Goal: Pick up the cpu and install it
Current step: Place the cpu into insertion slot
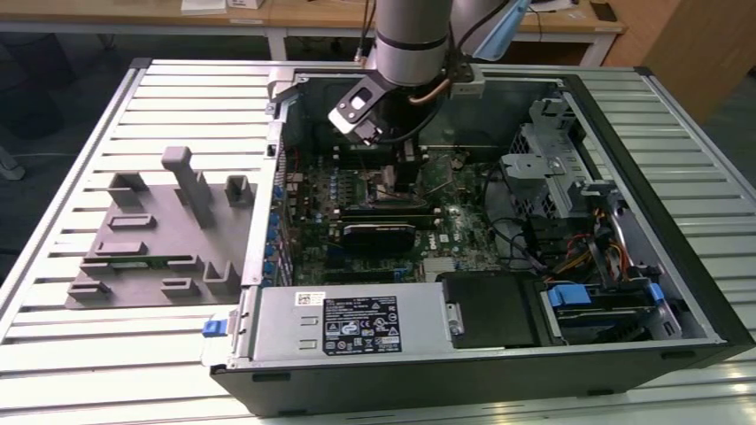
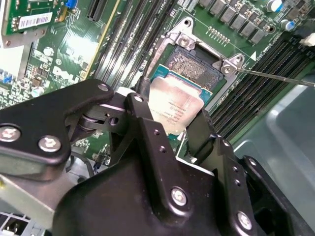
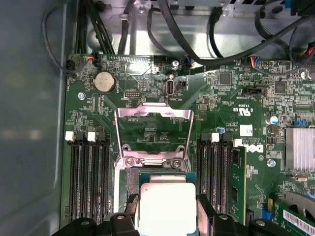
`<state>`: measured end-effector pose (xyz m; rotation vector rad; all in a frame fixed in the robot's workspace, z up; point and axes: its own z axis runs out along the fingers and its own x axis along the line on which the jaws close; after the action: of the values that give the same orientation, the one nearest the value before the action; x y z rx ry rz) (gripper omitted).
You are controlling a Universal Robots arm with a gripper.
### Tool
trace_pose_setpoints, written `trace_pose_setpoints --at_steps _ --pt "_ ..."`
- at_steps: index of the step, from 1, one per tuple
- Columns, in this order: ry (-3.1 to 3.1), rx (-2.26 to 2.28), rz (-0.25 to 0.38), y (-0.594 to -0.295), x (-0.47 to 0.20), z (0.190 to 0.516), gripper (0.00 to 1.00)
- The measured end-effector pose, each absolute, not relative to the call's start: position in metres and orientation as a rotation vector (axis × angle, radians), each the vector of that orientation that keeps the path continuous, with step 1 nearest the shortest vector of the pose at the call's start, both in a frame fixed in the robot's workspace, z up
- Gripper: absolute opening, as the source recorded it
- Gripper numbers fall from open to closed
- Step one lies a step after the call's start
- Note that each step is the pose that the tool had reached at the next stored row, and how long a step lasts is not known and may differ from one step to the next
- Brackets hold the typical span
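Open computer case (image 1: 473, 382) beside gray fixture (image 1: 133, 258) (on a slatted table (image 1: 71, 354)).

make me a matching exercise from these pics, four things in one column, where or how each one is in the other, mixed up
1 cpu
2 socket
3 coin battery
4 grey fixture

a on the slatted table beside the case
b gripped by the pincer
c open, under the cpu
d round, on the green board

Pairs: 1-b, 2-c, 3-d, 4-a
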<state>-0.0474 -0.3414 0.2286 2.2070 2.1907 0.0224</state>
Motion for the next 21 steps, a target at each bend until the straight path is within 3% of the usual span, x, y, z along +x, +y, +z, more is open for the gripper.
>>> trace_pose_setpoints --at_steps 21 --pt "2.181 2.208 0.033 -0.3408 -0.0523 0.2199 0.54"
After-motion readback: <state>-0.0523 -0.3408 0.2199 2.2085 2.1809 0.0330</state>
